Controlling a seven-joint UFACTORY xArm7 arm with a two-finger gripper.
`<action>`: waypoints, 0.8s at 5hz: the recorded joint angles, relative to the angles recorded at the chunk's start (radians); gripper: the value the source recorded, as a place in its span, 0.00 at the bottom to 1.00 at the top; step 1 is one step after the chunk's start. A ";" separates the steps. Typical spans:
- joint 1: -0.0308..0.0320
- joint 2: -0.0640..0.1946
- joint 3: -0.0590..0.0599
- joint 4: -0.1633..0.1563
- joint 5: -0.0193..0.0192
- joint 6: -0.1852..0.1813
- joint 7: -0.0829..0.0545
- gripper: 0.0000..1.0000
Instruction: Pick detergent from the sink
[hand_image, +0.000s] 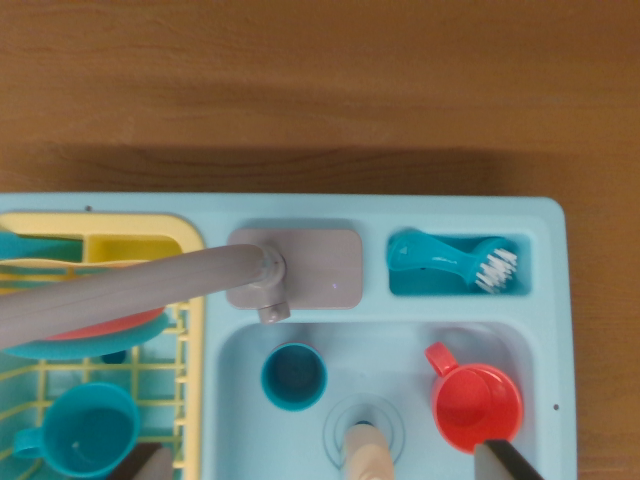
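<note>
At the bottom edge of the frame two dark fingertips showed, one at lower left over the rack, one at lower right by the red cup, so the gripper (330, 470) stood spread wide with nothing between its jaws. Directly between them, at bottom centre, the beige cap of the detergent (366, 462) rose upright from the sink (236, 400) beside the drain. Flanking it were a teal cup (294, 377) and the red cup (477, 405). Further up lay the grey faucet (150, 288), then a teal brush (455, 262) in its compartment, and the yellow rack (190, 300) at left. This looked like the approach step — the next move probably called for a straight descent, then closing on the bottle — clear of both cups
</note>
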 joint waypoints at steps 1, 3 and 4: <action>-0.0029 0.007 -0.004 -0.037 -0.0019 -0.036 -0.008 0.00; -0.0060 0.014 -0.008 -0.077 -0.0039 -0.076 -0.017 0.00; -0.0092 0.022 -0.012 -0.118 -0.0059 -0.116 -0.026 0.00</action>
